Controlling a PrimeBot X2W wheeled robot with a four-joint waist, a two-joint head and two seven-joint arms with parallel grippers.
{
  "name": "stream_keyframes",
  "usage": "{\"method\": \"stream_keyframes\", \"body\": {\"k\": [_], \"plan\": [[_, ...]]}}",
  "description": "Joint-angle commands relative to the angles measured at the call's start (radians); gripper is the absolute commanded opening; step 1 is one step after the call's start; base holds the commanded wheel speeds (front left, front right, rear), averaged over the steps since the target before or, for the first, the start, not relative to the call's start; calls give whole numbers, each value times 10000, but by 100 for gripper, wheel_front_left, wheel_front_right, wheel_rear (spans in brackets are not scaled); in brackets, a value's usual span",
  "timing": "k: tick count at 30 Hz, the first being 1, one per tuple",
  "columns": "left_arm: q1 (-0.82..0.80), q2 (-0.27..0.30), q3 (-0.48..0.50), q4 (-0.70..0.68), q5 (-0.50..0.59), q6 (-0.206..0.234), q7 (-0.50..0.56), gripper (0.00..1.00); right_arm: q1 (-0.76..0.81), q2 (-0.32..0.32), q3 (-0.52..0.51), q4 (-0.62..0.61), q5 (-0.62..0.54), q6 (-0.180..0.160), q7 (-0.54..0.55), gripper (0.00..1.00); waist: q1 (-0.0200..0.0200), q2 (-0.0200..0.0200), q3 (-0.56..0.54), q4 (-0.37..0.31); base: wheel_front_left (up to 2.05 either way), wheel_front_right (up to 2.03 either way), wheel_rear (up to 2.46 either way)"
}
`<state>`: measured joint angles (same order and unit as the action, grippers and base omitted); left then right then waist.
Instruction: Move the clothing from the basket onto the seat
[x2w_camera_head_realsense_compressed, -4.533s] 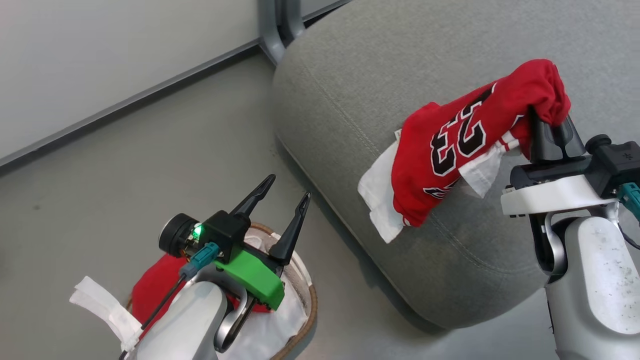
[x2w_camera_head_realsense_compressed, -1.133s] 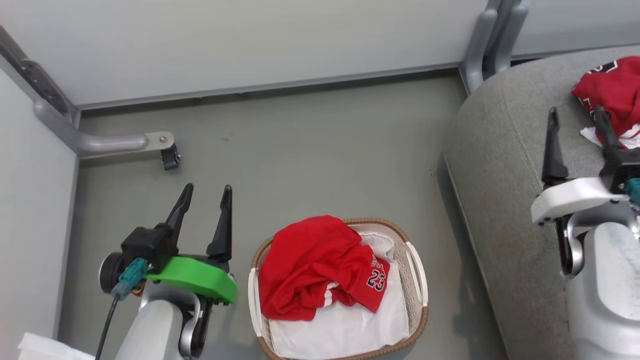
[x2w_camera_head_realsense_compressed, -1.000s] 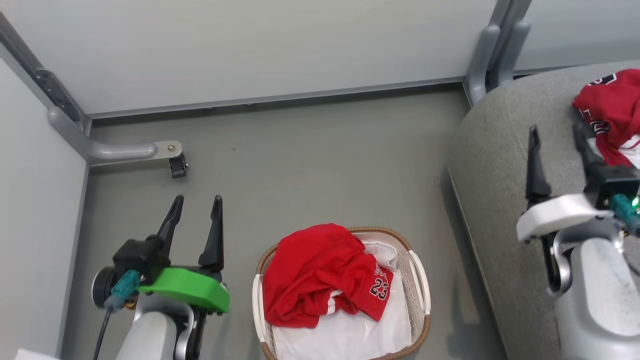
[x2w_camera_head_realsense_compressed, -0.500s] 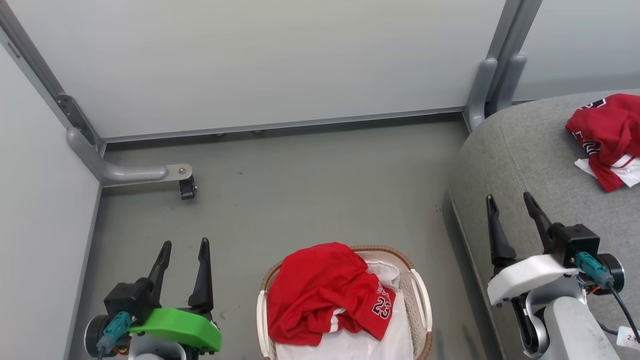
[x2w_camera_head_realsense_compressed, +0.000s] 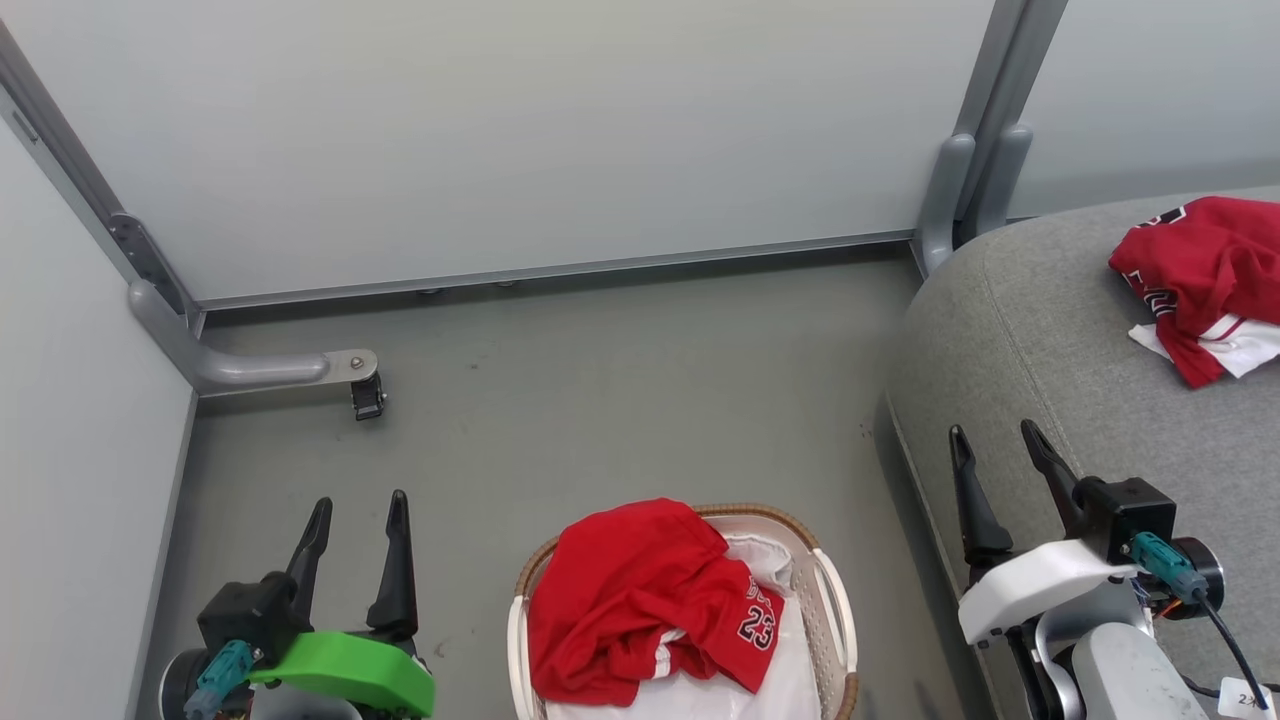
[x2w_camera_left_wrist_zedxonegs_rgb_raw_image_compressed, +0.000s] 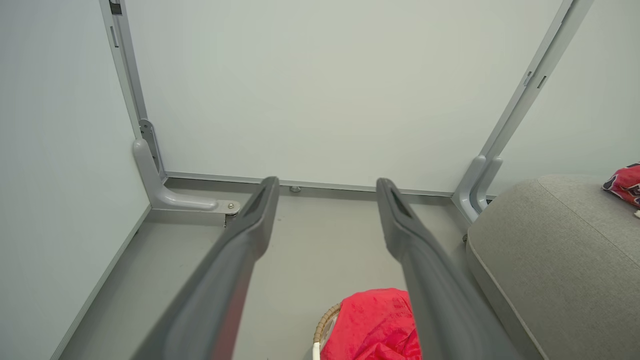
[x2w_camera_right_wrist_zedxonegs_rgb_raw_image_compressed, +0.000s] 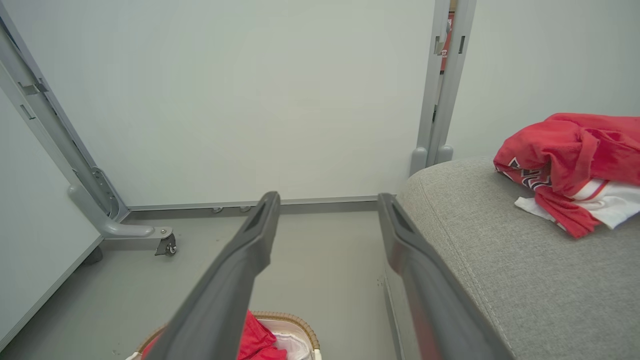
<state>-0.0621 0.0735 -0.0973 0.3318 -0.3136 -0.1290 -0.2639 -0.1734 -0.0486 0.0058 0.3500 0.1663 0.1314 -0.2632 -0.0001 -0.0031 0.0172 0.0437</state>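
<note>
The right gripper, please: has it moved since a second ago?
Yes. Against the seat, the right gripper has drawn back from the jersey lying there toward the seat's near edge, open and empty.

the grey floor (x2w_camera_head_realsense_compressed: 600, 400) carries the white basket (x2w_camera_head_realsense_compressed: 836, 610) at the near edge, the big grey seat (x2w_camera_head_realsense_compressed: 1040, 330) on the right, and a metal foot (x2w_camera_head_realsense_compressed: 270, 368) with a small black caster (x2w_camera_head_realsense_compressed: 367, 398) on the left, by the wall. the basket and the seat stand apart. on the seat lies one crumpled red jersey (x2w_camera_head_realsense_compressed: 1200, 260) with white trim.
</note>
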Motion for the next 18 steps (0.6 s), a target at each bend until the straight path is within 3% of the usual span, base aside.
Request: {"method": "stream_keyframes", "body": {"k": [1,18], "plan": [[155,-25,47,-20,46,-33,-11,100,115,-33,10,22,-9,-14,-23,100,1,31,-13,-7,0,0,0],[-36,-84,17,-62,84,-33,-9,100,-81,-33,4,46,39,-14,-24,100,1,31,186,47,0,0,0]]}}
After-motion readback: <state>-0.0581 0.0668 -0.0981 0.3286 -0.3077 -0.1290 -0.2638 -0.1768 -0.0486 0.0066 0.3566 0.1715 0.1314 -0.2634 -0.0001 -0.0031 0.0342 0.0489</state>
